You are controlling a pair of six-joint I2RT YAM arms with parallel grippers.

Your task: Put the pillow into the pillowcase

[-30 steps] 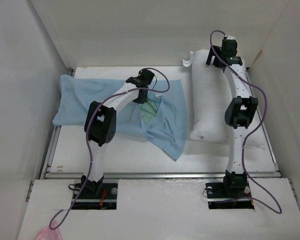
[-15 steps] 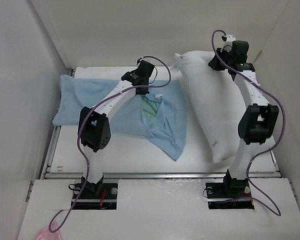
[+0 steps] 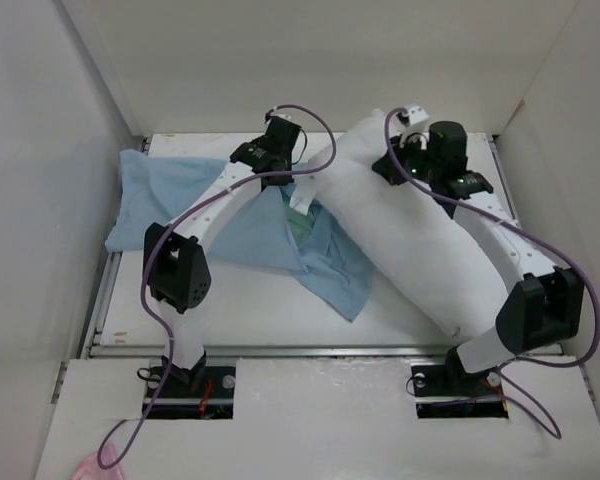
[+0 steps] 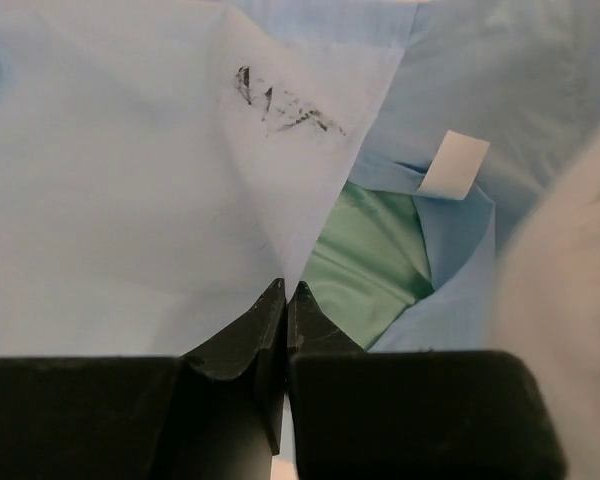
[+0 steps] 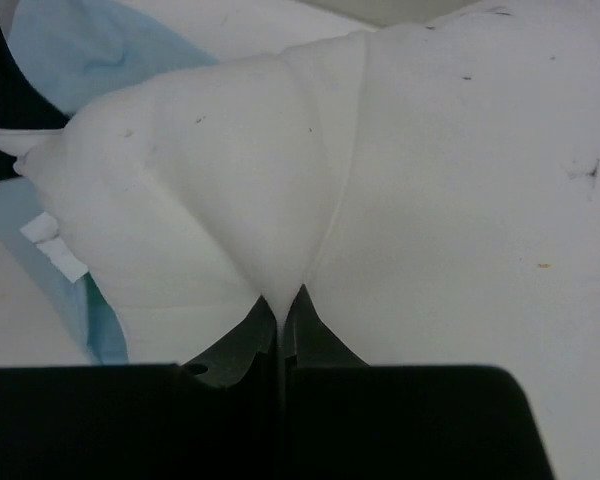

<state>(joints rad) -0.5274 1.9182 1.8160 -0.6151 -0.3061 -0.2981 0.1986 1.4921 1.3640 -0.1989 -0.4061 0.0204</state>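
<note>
Two sets of fingertips are hidden under the wrists from above, and the pillow's (image 3: 400,240) near end at 5 o'clock is cut off by the right arm. Left gripper (image 4: 285,298) is clenched on a raised fold of the pillowcase (image 3: 155,185), green lining showing at its mouth. Right gripper (image 5: 280,302) pinches the pillow's skin near 12 o'clock. Pillow lies diagonally, its far corner at the pillowcase mouth. Bare table (image 3: 250,310) runs along 6 to 7 o'clock, with walls close on three sides.
</note>
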